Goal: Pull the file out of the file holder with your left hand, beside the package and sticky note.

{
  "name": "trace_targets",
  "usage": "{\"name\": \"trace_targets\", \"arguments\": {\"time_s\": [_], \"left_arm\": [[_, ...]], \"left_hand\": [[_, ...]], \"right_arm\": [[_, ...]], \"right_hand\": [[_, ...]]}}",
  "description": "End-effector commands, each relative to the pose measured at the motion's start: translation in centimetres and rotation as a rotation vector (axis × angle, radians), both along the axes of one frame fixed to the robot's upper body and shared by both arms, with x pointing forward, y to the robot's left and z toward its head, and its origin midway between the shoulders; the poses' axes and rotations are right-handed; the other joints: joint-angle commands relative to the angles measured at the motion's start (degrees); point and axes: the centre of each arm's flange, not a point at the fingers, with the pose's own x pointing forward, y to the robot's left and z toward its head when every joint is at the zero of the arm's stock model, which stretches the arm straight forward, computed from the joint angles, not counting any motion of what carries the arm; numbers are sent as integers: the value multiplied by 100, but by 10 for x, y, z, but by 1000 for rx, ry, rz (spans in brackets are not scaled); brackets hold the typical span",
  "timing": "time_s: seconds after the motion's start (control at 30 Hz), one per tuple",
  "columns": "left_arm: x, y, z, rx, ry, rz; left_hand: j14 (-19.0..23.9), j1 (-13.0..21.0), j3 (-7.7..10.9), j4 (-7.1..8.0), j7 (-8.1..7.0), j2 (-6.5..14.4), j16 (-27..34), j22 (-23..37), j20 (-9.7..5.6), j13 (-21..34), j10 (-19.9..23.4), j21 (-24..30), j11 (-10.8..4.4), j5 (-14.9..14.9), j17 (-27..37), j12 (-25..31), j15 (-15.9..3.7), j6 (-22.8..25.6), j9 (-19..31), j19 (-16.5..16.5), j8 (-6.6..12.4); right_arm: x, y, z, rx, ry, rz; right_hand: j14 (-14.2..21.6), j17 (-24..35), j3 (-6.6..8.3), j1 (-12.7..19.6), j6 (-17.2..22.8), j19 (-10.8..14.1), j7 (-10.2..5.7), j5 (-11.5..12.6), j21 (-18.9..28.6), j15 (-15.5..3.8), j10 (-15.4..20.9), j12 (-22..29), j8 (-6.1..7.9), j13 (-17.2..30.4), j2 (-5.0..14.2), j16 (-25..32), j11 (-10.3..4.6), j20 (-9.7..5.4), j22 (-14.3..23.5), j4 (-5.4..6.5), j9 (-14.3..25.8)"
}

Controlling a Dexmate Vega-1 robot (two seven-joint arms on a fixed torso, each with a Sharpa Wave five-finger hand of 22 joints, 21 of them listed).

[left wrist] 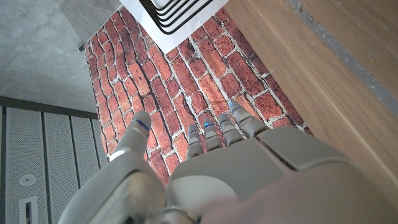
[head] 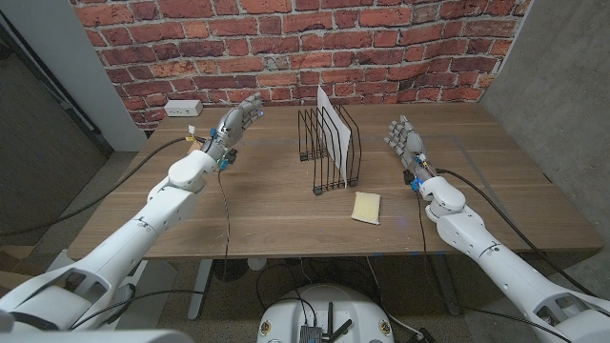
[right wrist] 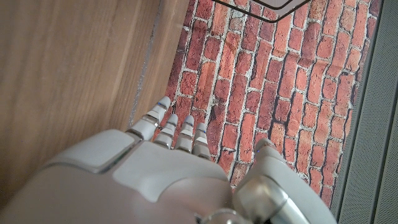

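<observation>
A black wire file holder (head: 329, 151) stands at the middle of the table toward the back. A white file (head: 333, 129) sticks up from one of its slots, leaning slightly. My left hand (head: 234, 125) hovers over the table to the left of the holder, well apart from it, fingers spread and holding nothing. My right hand (head: 406, 142) stands to the right of the holder, also open and empty. A pale yellow sticky note pad (head: 367, 207) lies on the table just in front of the holder. The holder's wires (left wrist: 177, 14) and file show past my left hand (left wrist: 205, 168).
The wooden table (head: 276, 210) backs onto a red brick wall (head: 286, 43) with a white power outlet (head: 182, 108) at its foot. Cables run along both arms. A corner of the holder (right wrist: 267, 5) shows past my right hand (right wrist: 174, 168).
</observation>
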Motion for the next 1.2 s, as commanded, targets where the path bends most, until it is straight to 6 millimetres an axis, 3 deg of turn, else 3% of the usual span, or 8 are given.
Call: {"name": "trace_targets", "arguments": {"time_s": [0.03,0.37,0.83,1.2], "left_arm": [[-13,-5,27,116,-88,2],[-26,-18,59,265,-179,23],[-45,-38,94,458,-257,44],[-60,-56,123,629,-316,73]], "left_hand": [[143,213,27,-35,-101,-38,47,14,-649,8,59,-14,-107,31,17,36,-767,104,21,35,65],[443,757,67,-42,-339,-228,66,11,-685,4,366,-13,-261,36,13,68,-937,378,23,90,114],[536,1101,83,-39,-412,-353,43,11,-707,3,469,-19,-312,42,13,52,-968,523,25,107,125],[623,1501,16,-28,-421,-586,28,14,-744,4,646,-17,-378,21,16,53,-992,828,27,116,165]], "right_arm": [[-1,-2,2,-12,-7,5],[-2,-4,0,-16,-3,14],[-6,-6,-4,-11,-6,17],[-4,-5,-4,-10,-11,30]], "right_hand": [[32,9,4,59,67,-3,5,45,21,-20,54,16,40,11,140,2,10,-56,19,-23,19],[34,1,-3,59,66,-7,5,43,21,-21,56,16,39,10,146,2,6,-59,19,-29,19],[39,-6,-4,64,71,-4,10,43,24,-30,56,15,41,9,168,3,3,-63,18,-34,19],[44,-12,-7,66,80,6,20,43,29,-39,59,15,43,9,184,6,1,-65,18,-38,19]]}}
